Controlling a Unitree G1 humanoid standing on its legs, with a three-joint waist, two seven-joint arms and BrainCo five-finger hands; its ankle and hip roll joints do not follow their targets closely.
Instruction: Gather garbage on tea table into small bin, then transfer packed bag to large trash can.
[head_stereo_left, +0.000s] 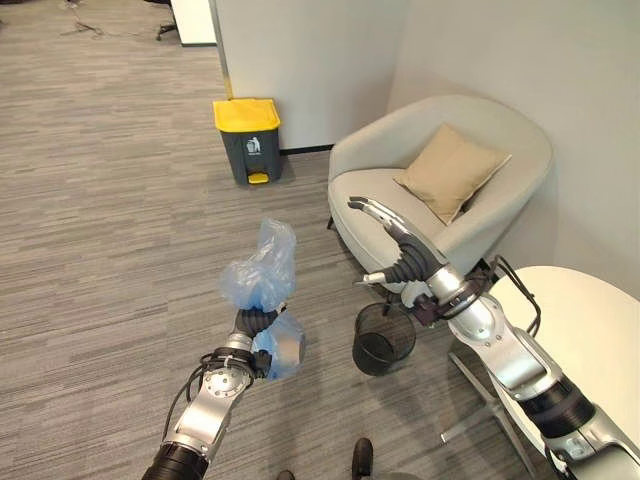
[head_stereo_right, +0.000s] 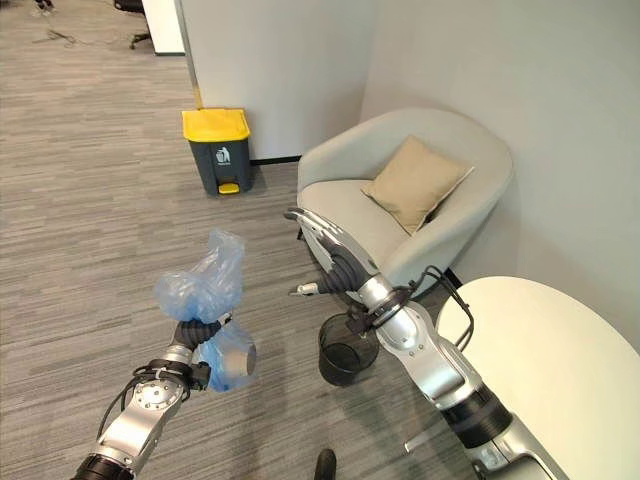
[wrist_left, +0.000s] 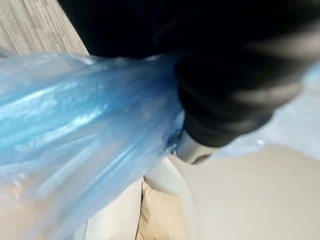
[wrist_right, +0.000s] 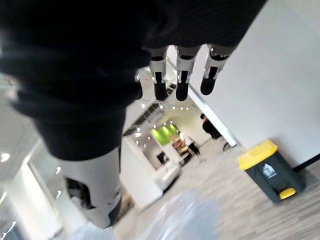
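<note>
L hand clenched on blue bag; yellow-lid trash can at 12 o'clock, well apart. R hand fingers straight, empty.

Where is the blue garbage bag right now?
The blue garbage bag is gripped in the left hand, held up over the carpet at the left of the eye views, left of the small black mesh bin and short of the yellow-lidded trash can.
</note>
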